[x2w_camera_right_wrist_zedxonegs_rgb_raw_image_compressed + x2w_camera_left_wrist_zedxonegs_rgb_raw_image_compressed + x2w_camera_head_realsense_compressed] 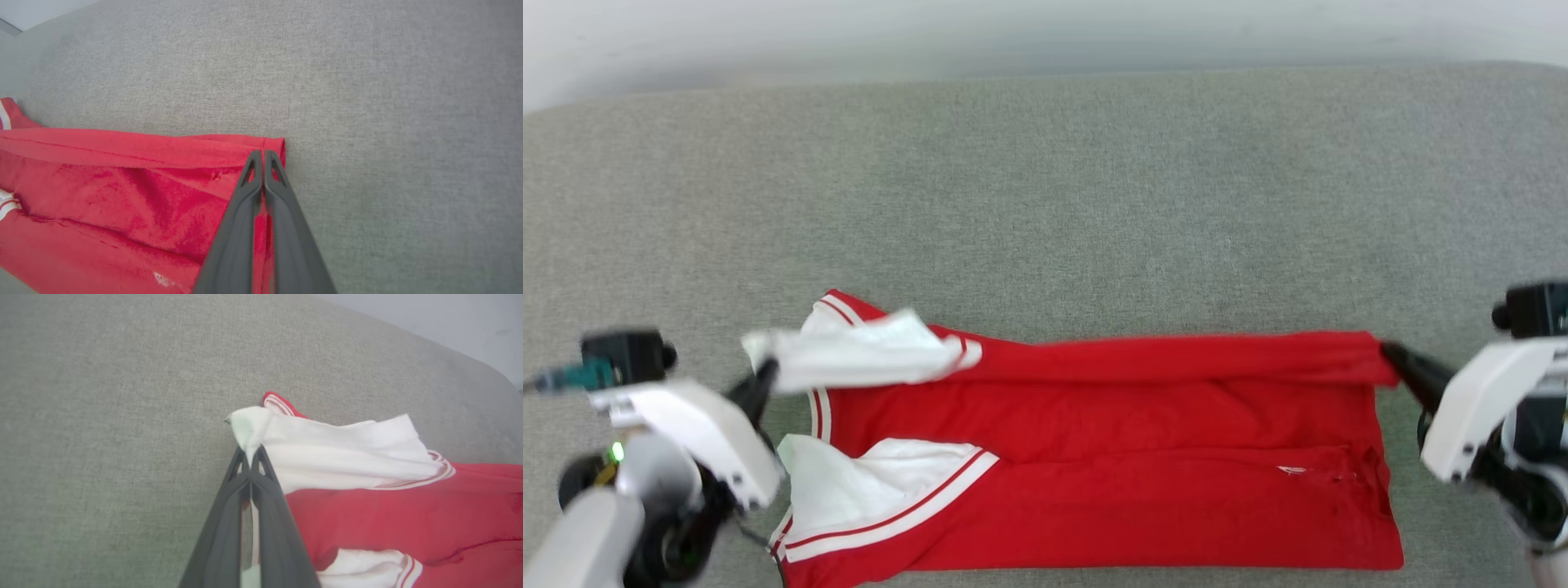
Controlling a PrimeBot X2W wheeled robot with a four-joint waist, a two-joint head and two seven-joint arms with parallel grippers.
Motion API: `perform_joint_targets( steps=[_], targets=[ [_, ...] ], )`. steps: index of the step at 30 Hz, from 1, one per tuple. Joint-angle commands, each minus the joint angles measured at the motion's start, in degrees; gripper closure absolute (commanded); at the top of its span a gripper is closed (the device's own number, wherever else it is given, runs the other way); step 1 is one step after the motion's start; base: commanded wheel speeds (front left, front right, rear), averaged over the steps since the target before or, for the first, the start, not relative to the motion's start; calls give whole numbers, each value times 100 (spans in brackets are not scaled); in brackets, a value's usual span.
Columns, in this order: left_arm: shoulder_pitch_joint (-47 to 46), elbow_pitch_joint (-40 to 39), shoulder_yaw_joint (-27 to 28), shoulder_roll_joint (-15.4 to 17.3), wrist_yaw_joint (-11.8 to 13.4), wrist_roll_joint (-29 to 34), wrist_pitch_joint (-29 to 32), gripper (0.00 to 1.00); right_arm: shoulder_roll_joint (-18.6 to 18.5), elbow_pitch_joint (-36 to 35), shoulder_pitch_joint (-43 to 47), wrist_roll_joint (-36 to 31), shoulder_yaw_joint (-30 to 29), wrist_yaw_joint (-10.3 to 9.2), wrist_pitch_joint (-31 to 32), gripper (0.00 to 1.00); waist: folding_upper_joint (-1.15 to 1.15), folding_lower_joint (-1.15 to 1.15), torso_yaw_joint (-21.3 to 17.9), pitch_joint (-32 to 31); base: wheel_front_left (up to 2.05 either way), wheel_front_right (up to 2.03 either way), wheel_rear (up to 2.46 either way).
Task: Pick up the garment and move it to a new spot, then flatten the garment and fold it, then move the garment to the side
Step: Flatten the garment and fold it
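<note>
Left gripper [766, 374]: at the sleeve end of the garment [1111, 482]. Its two dark fingers [229, 506] are pressed together and clamped on the tip of a white sleeve.
Pinched white sleeve [858, 351]: runs from the left fingertips toward the right gripper. It is stretched out in a long strip from the pinch and sits raised over the red cloth. Its striped trim lies at the end away from the fingers.
Second white sleeve [849, 482]: lies flat just beside the left gripper's pale body, on the robot's side of the pinched sleeve. The fingers are apart from it.
Garment position: spread lengthwise between the two grippers, sleeves toward the left one and hem toward the right one. It rests on the grey cloth surface [1045, 188].
Folded band: a strip of red cloth along the garment's far edge is turned over. It stretches from the pinched sleeve to the right fingertips.
Small white mark [1290, 469]: on the red cloth near the hem, closer to the right gripper than to the left.
Right gripper [1390, 353]: at the far corner of the hem. Its fingers [241, 220] are together and closed on the red cloth of that corner. In the right wrist view, red shows in the narrow slit between them.
Grey surface: extends beyond both sets of fingertips.
</note>
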Motion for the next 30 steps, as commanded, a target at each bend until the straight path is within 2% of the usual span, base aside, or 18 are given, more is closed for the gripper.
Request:
perform_joint_targets(
  steps=[1,8,9,11,12,13,14,18,23,30],
  targets=[
    [195,-43,39,-30,65,-33,-101,100,63,-25,239,13,-90,-6,-60,100,0,1,33,-68,0,0,0],
    [1080,127,3,-176,169,-195,-254,100,407,-23,1078,-48,-411,-6,-336,100,0,1,-54,-226,0,0,0],
    [1193,162,-8,-208,165,-245,-257,100,470,6,1184,-54,-429,-6,-365,98,0,1,-76,-252,0,0,0],
    [1335,236,-2,-304,164,-306,-318,100,593,94,1365,-32,-431,-6,-416,67,0,1,-115,-312,0,0,0],
    [1418,286,-24,-324,170,-326,-315,67,624,145,1430,-41,-421,-6,-432,0,0,1,-139,-343,0,0,0],
    [1487,336,-55,-372,158,-360,-316,53,654,192,1495,-39,-390,-6,-470,0,0,1,-160,-372,0,0,0],
    [1536,375,-61,-399,156,-353,-360,2,684,247,1549,-26,-367,-6,-507,0,0,1,-175,-403,0,0,0],
    [1525,374,15,-455,203,-121,-828,0,655,274,1684,-30,-244,-7,-761,0,0,1,-201,-508,0,0,0],
    [1310,181,34,-530,202,292,-1538,0,459,-152,1679,-50,-235,-6,-955,0,0,1,-207,-629,0,0,0],
    [937,-254,-124,-699,224,994,-2443,0,219,-612,1523,40,-767,-6,-366,0,0,1,-177,-742,0,0,0]
  ],
)
